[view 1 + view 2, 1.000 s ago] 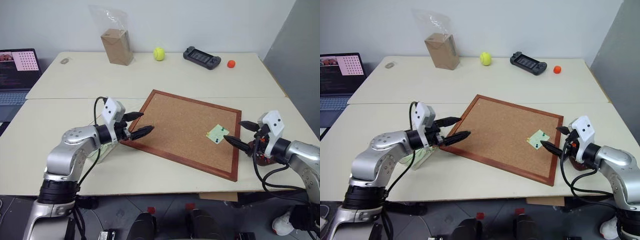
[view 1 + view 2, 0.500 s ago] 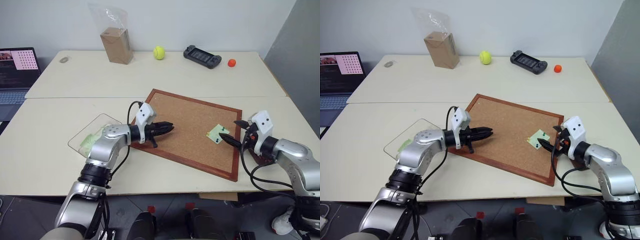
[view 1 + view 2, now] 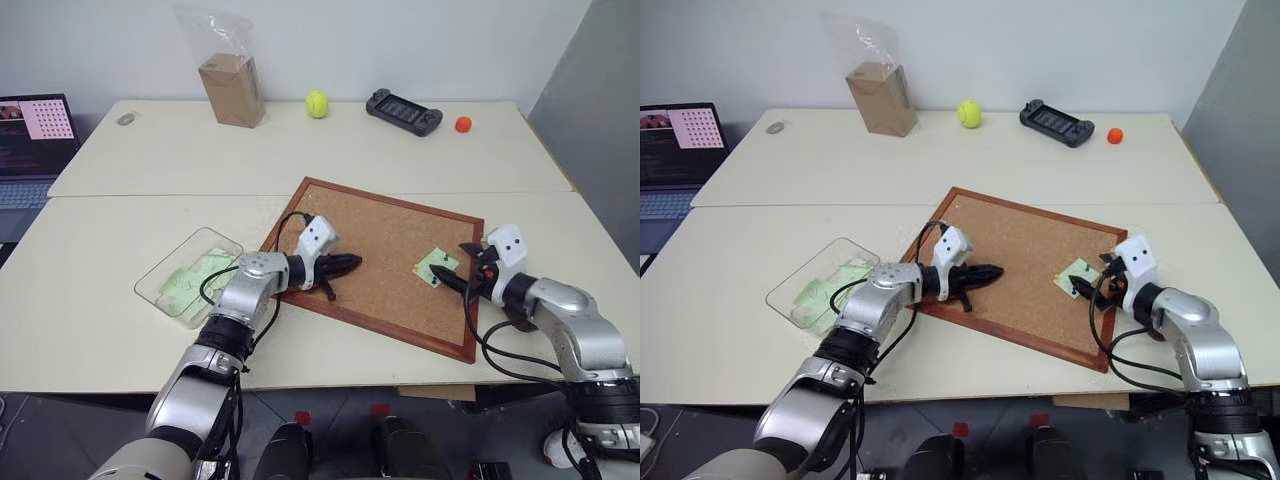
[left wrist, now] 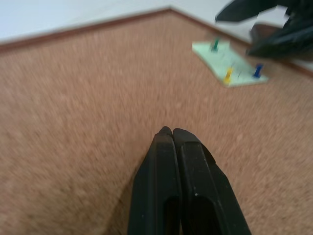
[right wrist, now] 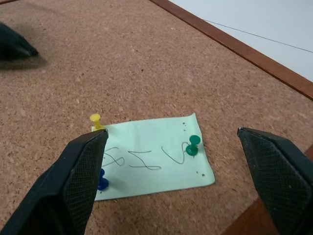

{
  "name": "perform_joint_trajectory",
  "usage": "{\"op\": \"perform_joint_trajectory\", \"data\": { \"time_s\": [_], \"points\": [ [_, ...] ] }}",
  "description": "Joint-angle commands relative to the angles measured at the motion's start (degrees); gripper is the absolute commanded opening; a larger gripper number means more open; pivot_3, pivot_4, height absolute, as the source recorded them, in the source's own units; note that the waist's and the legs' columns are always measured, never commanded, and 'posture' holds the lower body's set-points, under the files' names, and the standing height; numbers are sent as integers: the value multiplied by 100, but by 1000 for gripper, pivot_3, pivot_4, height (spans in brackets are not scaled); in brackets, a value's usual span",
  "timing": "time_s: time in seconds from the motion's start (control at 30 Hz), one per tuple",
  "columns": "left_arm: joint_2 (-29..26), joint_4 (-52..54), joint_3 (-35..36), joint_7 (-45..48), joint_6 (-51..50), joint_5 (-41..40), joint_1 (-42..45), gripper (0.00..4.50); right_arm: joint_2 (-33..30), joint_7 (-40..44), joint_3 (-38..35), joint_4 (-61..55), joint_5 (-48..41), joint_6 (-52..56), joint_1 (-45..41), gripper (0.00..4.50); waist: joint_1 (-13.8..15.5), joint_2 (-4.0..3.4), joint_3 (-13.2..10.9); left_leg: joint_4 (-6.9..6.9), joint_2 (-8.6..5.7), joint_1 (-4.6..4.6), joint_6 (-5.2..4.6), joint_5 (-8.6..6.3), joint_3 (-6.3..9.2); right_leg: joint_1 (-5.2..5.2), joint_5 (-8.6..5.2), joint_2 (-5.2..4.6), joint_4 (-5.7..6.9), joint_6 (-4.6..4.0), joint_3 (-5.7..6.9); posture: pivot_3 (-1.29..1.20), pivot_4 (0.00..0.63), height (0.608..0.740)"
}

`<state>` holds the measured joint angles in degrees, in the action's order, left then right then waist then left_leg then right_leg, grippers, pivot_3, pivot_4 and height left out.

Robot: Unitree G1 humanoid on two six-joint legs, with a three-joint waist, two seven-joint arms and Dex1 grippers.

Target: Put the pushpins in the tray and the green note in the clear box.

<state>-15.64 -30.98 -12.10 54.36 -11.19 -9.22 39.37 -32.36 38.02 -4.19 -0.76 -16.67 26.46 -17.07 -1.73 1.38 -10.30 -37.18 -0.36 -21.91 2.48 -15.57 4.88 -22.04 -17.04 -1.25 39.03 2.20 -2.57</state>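
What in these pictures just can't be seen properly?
- Tray: head views, mostly hidden behind the right gripper and arm.
- Writing on the green note: right wrist view, a scribble, unreadable.
- Papers inside the clear box: head views, too small to count.

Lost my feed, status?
Left pincer shut, empty over corkboard. Right pincer open, straddling green note. Three pushpins pin it down.

Green note (image 3: 435,267) on corkboard (image 3: 380,250), right side
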Motion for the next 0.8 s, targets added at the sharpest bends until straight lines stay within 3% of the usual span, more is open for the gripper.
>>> {"op": "perform_joint_trajectory", "data": {
  "time_s": [0.03, 0.3, 0.43, 0.8],
  "points": [
    [114, -144, -97, 15, 158, 162, -55, 45, 147, -116, -53, 203, 41, -197, -231, 4500, 3, -2, 1, -1, 1, 3, 0, 0, 1, 3, 0, 0, 0, 0, 1, 0, 150, 740],
    [105, 100, -39, 89, -61, 150, -146, 45, 297, -124, 134, 654, 278, -557, -404, 4500, -1, -7, 5, -5, 0, 2, 0, 0, 3, 4, 1, -1, 2, 1, 1, 0, 150, 740],
    [90, 219, -48, 49, -96, 187, -186, 0, 350, -138, 178, 795, 369, -792, -417, 3943, -1, -8, 5, -6, 1, 2, 0, 0, 2, 4, 1, -2, 2, 1, 1, 0, 150, 740],
    [110, 283, -38, 48, -141, 186, -159, 0, 375, -273, -18, 893, 324, -825, -438, 1549, -1, -9, 5, -7, 1, 3, 0, 0, 3, 4, 1, -2, 4, 1, 1, 0, 150, 740]
  ]
}}
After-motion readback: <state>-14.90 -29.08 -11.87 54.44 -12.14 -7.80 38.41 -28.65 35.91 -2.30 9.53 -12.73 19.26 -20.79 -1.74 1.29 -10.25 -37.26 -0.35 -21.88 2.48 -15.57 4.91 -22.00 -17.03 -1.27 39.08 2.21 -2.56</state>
